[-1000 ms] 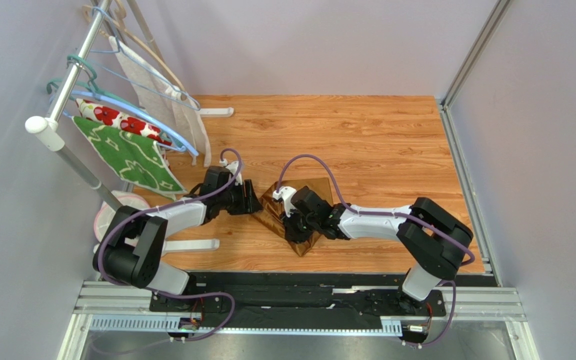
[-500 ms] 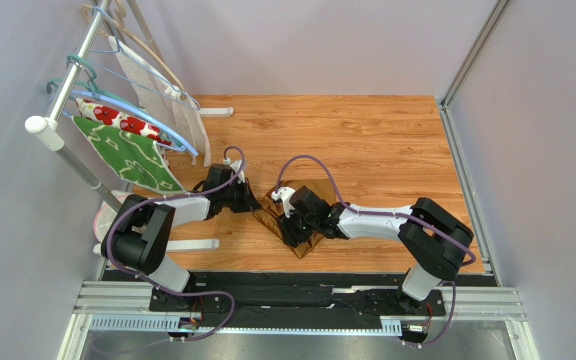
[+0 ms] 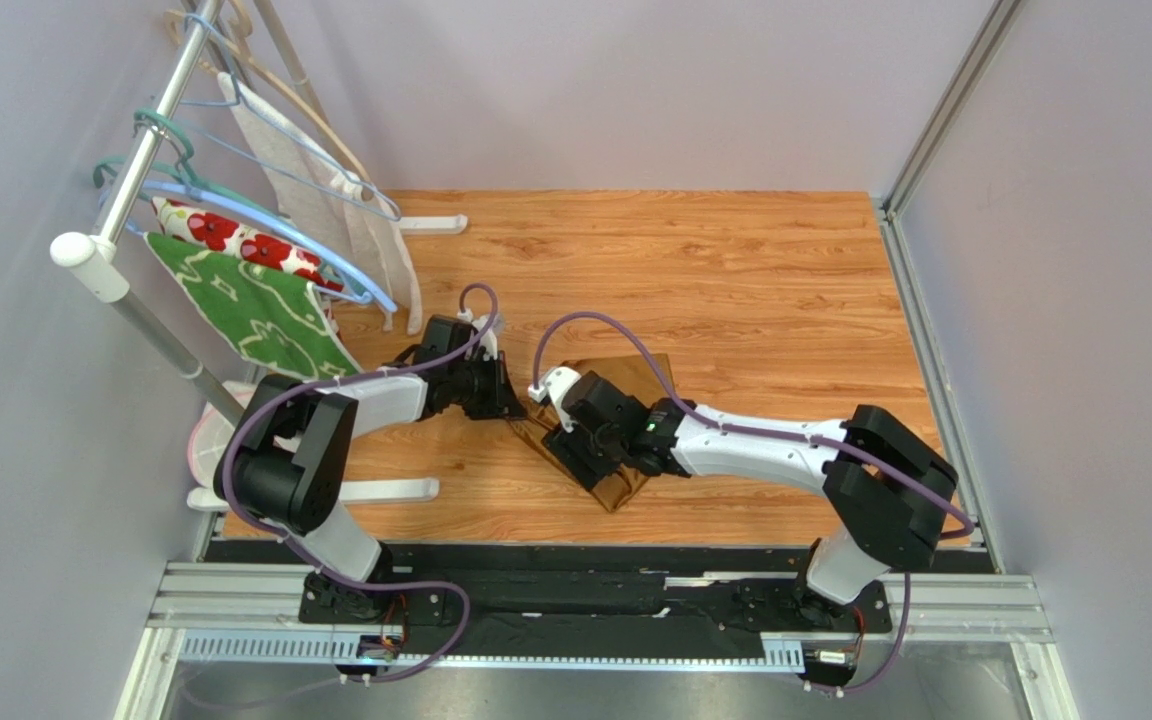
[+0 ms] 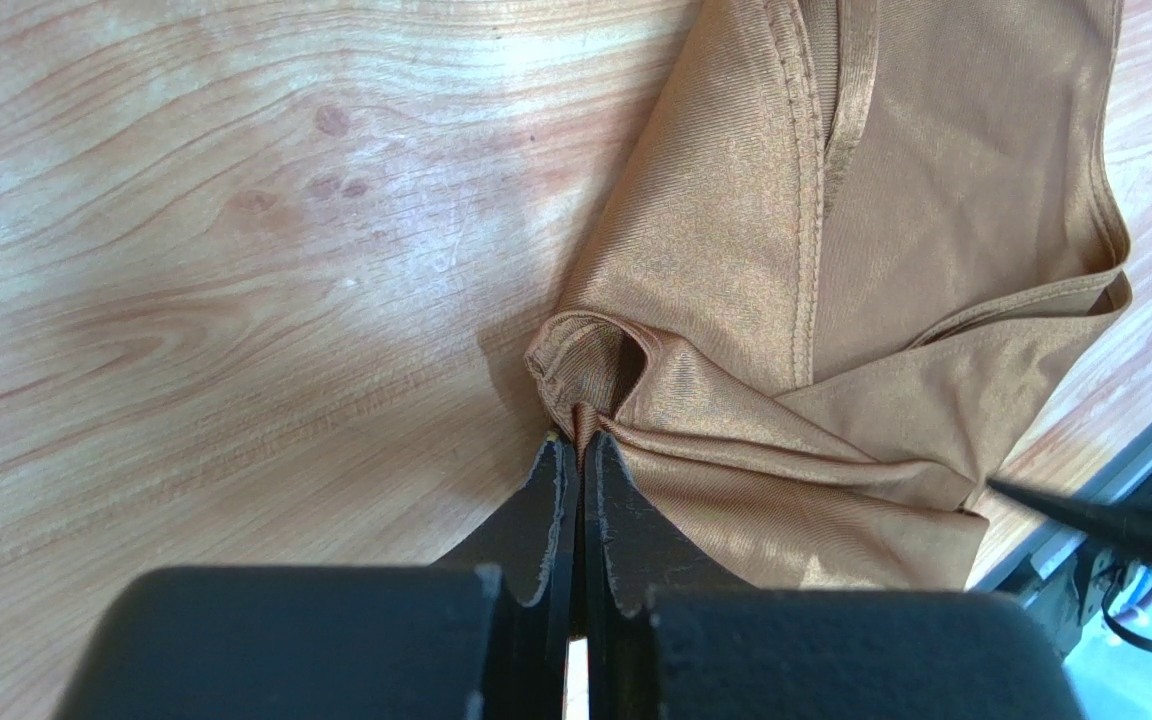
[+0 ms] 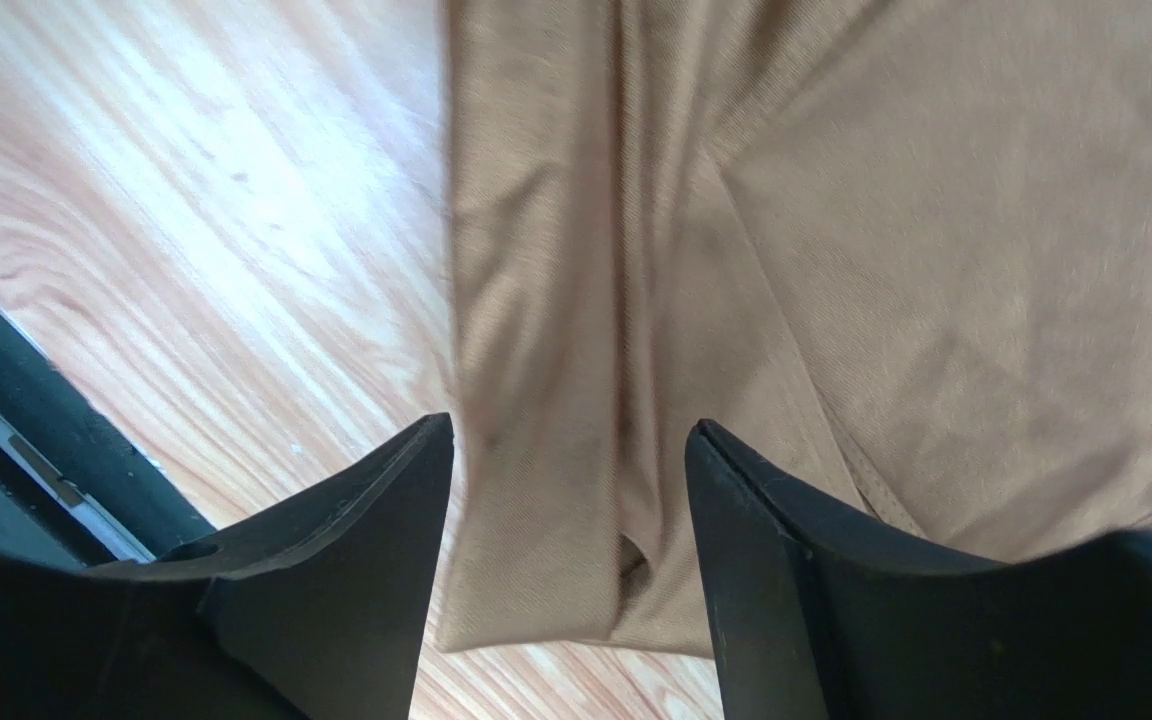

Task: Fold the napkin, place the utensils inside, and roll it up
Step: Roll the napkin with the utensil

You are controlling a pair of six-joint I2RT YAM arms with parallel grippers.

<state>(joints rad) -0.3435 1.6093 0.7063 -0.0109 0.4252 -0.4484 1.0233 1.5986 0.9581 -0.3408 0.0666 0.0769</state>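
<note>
The golden-brown napkin (image 3: pixel 630 375) lies crumpled and partly folded on the wooden table, between the two arms. My left gripper (image 3: pixel 512 408) is at its left corner, and in the left wrist view the left gripper (image 4: pixel 579 438) is shut on a small pinched fold of the napkin (image 4: pixel 868 300). My right gripper (image 3: pixel 585 450) hovers over the near part of the cloth. Seen from the right wrist, the right gripper (image 5: pixel 567 428) is open, its fingers straddling a folded strip of the napkin (image 5: pixel 868 225) without touching it. No utensils are in view.
A white rack (image 3: pixel 124 285) at the left carries hangers with a green leaf-patterned cloth (image 3: pixel 259 315) and a white cloth with red flowers (image 3: pixel 229 237). A pink-rimmed dish (image 3: pixel 214 435) sits under it. Walls close in the table on both sides, and a black rail (image 3: pixel 597 563) runs along the front.
The left gripper shut on the napkin's corner. The right gripper opened, letting go of the cloth, and rose slightly.
</note>
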